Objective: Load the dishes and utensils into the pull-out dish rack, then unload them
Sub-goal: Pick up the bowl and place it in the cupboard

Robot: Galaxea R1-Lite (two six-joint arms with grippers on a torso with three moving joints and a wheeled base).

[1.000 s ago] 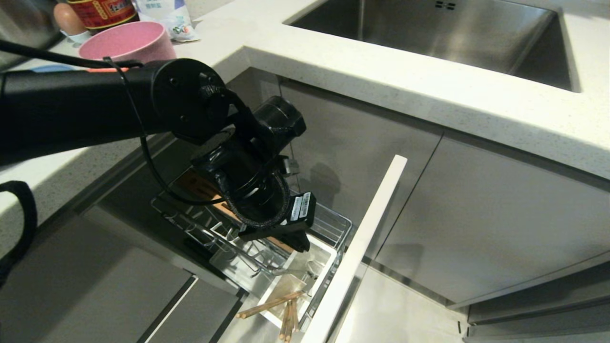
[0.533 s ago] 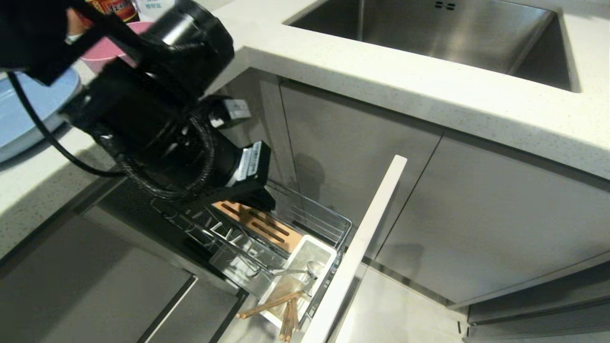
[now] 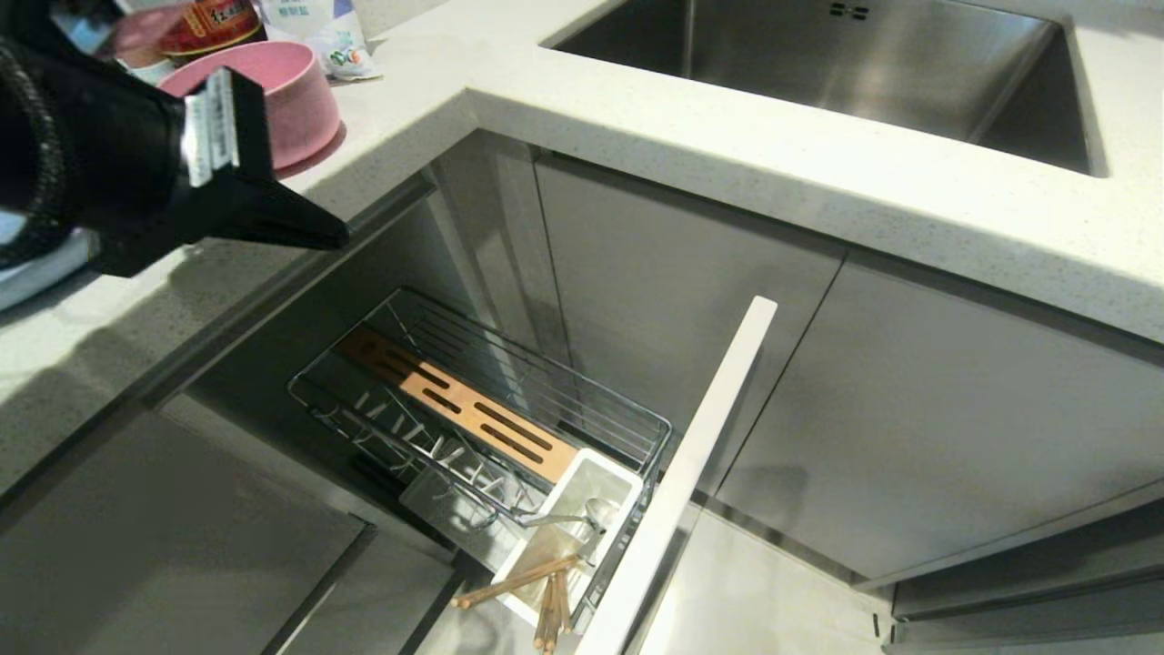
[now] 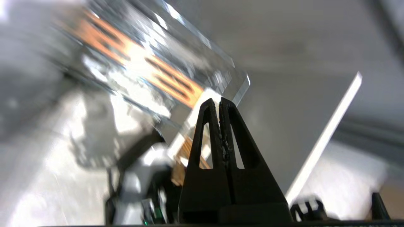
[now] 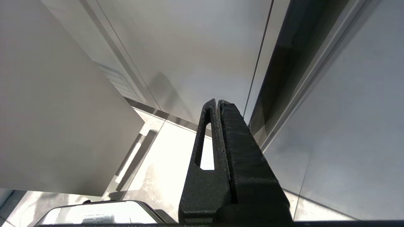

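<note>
The pull-out dish rack [image 3: 582, 391] stands open below the counter, its wooden strip [image 3: 455, 405] bare. Its white caddy [image 3: 607, 473] holds wooden chopsticks [image 3: 514, 582] and a silver spoon [image 3: 559, 520]; a fork I cannot make out. The pink bowl [image 3: 273, 86] sits on the counter at upper left. My left gripper [image 3: 338, 239] hangs in front of the bowl at counter height, shut and empty; in its wrist view the gripper [image 4: 219, 101] points down at the blurred rack [image 4: 151, 66]. The right gripper [image 5: 217, 102] is shut and parked by the cabinet fronts.
The rack's white front panel [image 3: 691, 473] juts out to the right of the basket. A steel sink [image 3: 818, 64] is set in the counter at the back. Jars and a packet [image 3: 314, 32] stand behind the bowl. A pale blue sliver [image 3: 32, 268] shows under my left arm.
My left arm has lifted out of the rack and swung up and left to counter height, still shut and empty. The rack is now uncovered. The right arm has not moved.
</note>
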